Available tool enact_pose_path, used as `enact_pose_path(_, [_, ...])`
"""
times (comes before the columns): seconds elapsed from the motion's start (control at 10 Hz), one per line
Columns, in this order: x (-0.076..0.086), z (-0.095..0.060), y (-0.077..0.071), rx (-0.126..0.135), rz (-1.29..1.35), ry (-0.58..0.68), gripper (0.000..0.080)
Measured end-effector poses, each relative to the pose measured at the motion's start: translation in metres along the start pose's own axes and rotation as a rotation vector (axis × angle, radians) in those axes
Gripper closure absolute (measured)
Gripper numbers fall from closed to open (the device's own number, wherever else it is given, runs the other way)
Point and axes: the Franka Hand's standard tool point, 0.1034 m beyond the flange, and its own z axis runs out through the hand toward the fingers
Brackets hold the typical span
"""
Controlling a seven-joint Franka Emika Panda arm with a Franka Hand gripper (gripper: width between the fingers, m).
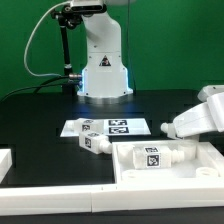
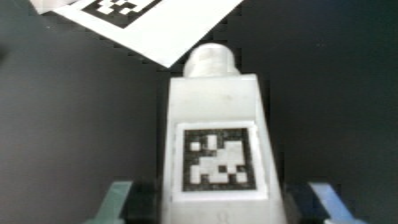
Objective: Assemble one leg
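WORKTOP SCENE: The leg (image 1: 192,119) sits at three o'clock in the exterior view. It is tilted, with its rounded tip pointing toward ten o'clock and its thick end low toward the frame edge, near the far rim of the panel (image 1: 122,165). In the wrist view the leg (image 2: 217,120) runs straight out from the tool (image 2: 222,205), its tag facing the camera. One of the fingers (image 2: 119,203) stands on each side of its thick end. A dark strip shows between each finger and the leg's flank, and it cannot be told whether the tool is clamped on the leg or stands apart around it. Beyond the leg's tip the marker board (image 2: 151,25) lies on the dark worktop (image 2: 54,120). In the exterior view that board is near the centre, at nine o'clock of the leg. A second leg (image 1: 95,143) lies at seven o'clock of the board, just beside it. A third leg (image 1: 155,157) lies inside the panel. The robot base (image 1: 103,65) stands at twelve o'clock.
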Motion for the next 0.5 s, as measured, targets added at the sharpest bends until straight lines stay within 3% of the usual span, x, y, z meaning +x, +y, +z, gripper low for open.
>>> enact_pose_path(0.1, [-0.004, -0.002, 0.002, 0.002, -0.003, -0.013, 0.0515])
enact_pose_path(0.2, [-0.023, -0.018, 0.014, 0.019, -0.001, -0.063, 0.0515])
enact_pose_path(0.5, [-0.062, -0.076, 0.08, 0.14, 0.127, -0.093, 0.0515])
